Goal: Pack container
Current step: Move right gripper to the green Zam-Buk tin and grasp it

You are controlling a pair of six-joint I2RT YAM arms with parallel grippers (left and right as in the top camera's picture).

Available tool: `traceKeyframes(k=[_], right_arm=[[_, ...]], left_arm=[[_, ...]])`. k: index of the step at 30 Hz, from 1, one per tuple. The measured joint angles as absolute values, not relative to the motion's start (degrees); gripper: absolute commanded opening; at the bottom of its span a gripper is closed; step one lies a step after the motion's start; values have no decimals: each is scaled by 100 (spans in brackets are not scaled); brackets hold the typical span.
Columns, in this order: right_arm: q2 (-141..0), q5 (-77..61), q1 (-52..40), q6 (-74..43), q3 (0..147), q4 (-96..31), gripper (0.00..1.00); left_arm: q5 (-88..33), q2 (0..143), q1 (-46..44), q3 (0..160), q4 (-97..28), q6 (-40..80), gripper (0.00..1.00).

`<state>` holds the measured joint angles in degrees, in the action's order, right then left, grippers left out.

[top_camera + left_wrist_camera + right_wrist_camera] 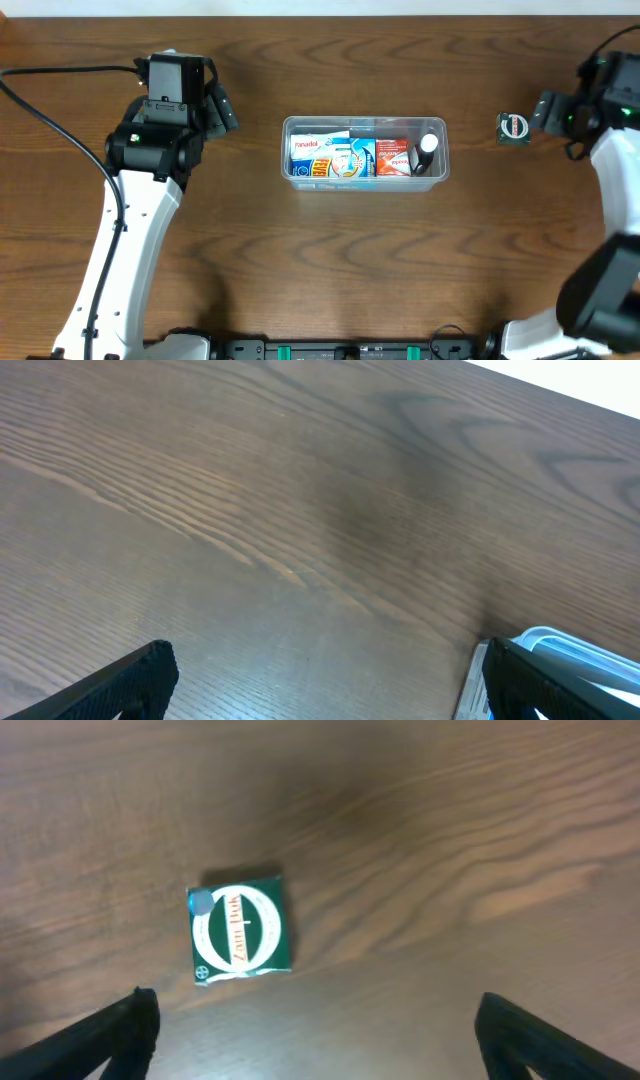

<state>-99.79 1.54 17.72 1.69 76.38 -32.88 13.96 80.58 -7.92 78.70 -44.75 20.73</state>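
The container (285, 150) sits mid-table between the two arms, mouth up, its long axis running side to side so a short end faces each arm. It is already crowded with small boxes (350, 157) and a dark tube (427, 155). The right gripper (315, 1005) hangs wide open and empty just beside the green tin-label box (241, 935), which lies left of the gap's middle. I'd worry that closing from here clips a corner and skids it away. With so little room left, it could also perch on the others or nudge the light tub askew. The left gripper (330, 655) is spread wide too, holding nothing, near the tub's end
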Motion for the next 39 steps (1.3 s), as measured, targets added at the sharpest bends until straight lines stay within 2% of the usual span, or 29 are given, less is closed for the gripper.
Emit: traceKeyframes(k=[16, 23, 31, 34, 39], right_arm=[[-11413, -685, 1664, 1041, 7638, -2193, 98], [-11810, -764, 1505, 1107, 7638, -2064, 93], [-11900, -617, 1481, 1127, 7638, -2093, 71], [-11900, -596, 1481, 1100, 7638, -2119, 67], [-11900, -585, 1481, 1061, 7638, -2141, 54]], left_arm=[[1396, 8058, -792, 7870, -4473, 2073, 98], [1396, 8058, -792, 7870, -4475, 2073, 98], [1396, 8058, -792, 7870, -4475, 2073, 98], [1396, 8058, -792, 7870, -4473, 2073, 98], [1396, 8058, -792, 7870, -4473, 2073, 98]])
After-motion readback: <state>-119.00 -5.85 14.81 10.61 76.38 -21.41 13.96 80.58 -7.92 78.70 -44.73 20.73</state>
